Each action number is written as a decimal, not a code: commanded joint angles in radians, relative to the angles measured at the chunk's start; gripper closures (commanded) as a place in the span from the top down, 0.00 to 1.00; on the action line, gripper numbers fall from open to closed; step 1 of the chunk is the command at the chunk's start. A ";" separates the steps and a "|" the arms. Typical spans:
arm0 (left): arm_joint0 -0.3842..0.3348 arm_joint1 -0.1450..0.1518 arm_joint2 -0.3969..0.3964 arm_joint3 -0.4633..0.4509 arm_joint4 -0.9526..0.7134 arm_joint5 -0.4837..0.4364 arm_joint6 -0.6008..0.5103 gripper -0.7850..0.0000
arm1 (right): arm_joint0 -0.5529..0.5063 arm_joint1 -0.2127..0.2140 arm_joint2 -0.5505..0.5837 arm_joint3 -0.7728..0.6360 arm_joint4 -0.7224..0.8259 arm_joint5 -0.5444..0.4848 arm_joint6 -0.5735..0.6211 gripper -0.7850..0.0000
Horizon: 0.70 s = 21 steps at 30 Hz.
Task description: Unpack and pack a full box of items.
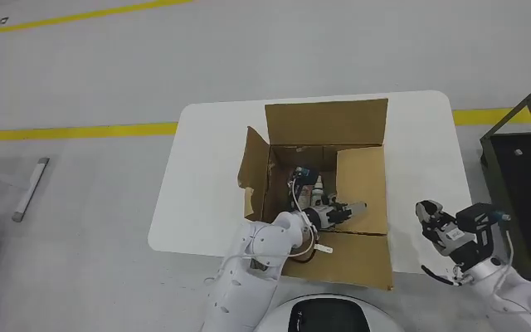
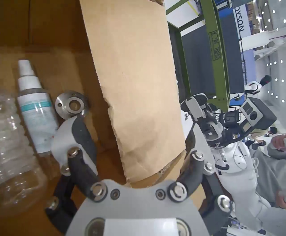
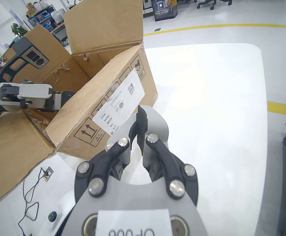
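Grey floor (image 1: 99,66) lying pale under indoor light.
Yellow lines (image 1: 83,131) are running across it behind the white table (image 1: 207,166); a green rack (image 1: 508,174) is standing alongside.

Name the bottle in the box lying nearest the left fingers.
The white spray bottle with the teal label, next to the metal disc; the clear plastic bottle lies beyond it.

A robotics lab or industrial test hall: a smooth grey floor (image 1: 124,66) marked with yellow lines (image 1: 83,131), a green metal rack (image 2: 217,55) near the white tabletop (image 1: 199,191), shelves of storage bins (image 3: 42,13) (some blue), rolling office chairs (image 3: 212,3) and a lit computer case (image 3: 164,9) farther back.
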 commanded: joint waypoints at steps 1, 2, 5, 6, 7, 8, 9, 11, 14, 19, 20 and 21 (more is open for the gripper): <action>-0.003 -0.002 0.004 0.007 -0.052 -0.001 0.010 1.00 | 0.002 -0.001 -0.009 0.003 0.000 0.000 0.001 0.00; -0.002 -0.004 0.005 0.009 -0.080 0.002 0.018 1.00 | 0.004 -0.001 -0.012 0.004 -0.001 0.001 0.001 0.00; -0.009 -0.008 0.016 0.003 -0.143 -0.007 0.026 1.00 | 0.006 -0.003 -0.017 0.007 0.002 0.009 -0.004 0.00; -0.010 -0.009 0.017 0.001 -0.169 -0.007 0.032 1.00 | 0.007 -0.004 -0.016 0.009 0.005 0.021 -0.008 0.00; -0.012 -0.010 0.020 -0.002 -0.189 -0.009 0.035 1.00 | 0.007 -0.004 -0.014 0.009 0.006 0.032 -0.011 0.00; -0.015 -0.011 0.023 -0.004 -0.208 -0.006 0.038 1.00 | 0.008 -0.005 -0.009 0.009 0.009 0.046 -0.013 0.00; -0.022 -0.012 0.028 -0.011 -0.213 -0.009 0.039 1.00 | 0.008 -0.006 -0.002 0.009 0.016 0.064 -0.016 0.07; -0.036 -0.013 0.038 -0.021 -0.225 -0.014 0.042 1.00 | 0.008 -0.008 0.016 0.004 0.058 0.096 -0.027 0.31; -0.061 -0.017 0.054 -0.038 -0.261 -0.027 0.053 1.00 | 0.007 -0.012 0.056 -0.003 0.151 0.139 -0.036 0.49; -0.119 -0.029 0.120 -0.002 -0.293 -0.097 0.064 1.00 | 0.011 -0.016 0.135 0.001 0.377 0.176 0.023 0.47; -0.134 -0.033 0.139 0.011 -0.294 -0.106 0.066 1.00 | 0.013 -0.016 0.152 0.002 0.426 0.182 0.038 0.43; -0.151 -0.037 0.163 0.020 -0.297 -0.128 0.062 1.00 | 0.015 -0.017 0.169 0.005 0.477 0.188 0.053 0.38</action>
